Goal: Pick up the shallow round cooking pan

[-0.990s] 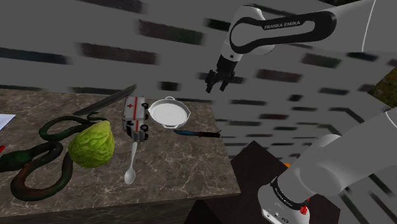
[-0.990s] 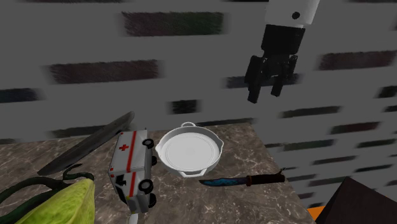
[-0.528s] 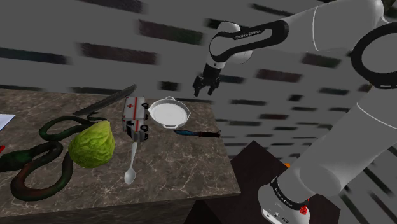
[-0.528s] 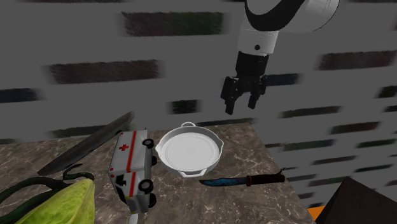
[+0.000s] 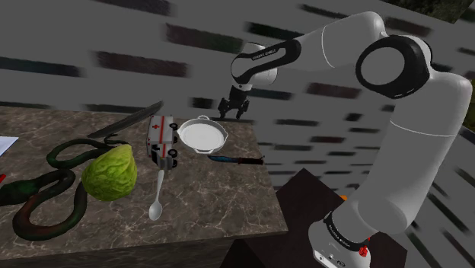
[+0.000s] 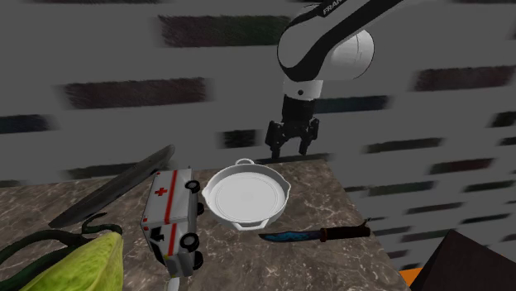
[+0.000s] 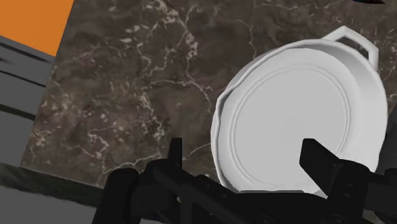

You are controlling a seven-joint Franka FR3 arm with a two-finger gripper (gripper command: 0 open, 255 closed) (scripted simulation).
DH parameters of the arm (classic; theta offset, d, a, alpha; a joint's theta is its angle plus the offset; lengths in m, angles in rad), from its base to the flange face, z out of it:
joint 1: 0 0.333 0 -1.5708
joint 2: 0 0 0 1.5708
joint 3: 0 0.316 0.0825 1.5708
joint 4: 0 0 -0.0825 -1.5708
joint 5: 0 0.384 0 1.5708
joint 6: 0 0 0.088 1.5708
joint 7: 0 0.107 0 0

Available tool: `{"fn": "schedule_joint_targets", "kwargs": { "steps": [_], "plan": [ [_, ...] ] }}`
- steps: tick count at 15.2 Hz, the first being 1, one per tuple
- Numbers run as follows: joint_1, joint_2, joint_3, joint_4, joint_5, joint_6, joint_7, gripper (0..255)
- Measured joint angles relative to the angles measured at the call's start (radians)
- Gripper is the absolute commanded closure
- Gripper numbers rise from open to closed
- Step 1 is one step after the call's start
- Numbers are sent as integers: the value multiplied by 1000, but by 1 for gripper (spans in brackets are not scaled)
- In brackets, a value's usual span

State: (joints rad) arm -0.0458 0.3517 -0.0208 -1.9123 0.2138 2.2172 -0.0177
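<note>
The white pan [image 6: 246,197] lies ungrasped on the marble counter [image 6: 331,198]. The gripper [image 6: 292,150], fingers apart, hangs above the pan's rim. Grasping and lifting are not yet done.

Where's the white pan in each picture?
Shoulder view: pan at the table's far right corner, right of the ambulance.
Second exterior view: pan mid-picture, right of the ambulance.
Wrist view: pan just beyond the open fingers.
Shared landmark: the gripper, hovering by the pan.
</note>
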Motion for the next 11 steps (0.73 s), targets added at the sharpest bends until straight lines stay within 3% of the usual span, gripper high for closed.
{"fn": "schedule_joint_targets", "kwargs": {
  "steps": [4,11],
  "plan": [
    [-5,128,5,106,16,11,2,0],
    [-10,199,9,120,27,66,-14,0]
  ]
}}
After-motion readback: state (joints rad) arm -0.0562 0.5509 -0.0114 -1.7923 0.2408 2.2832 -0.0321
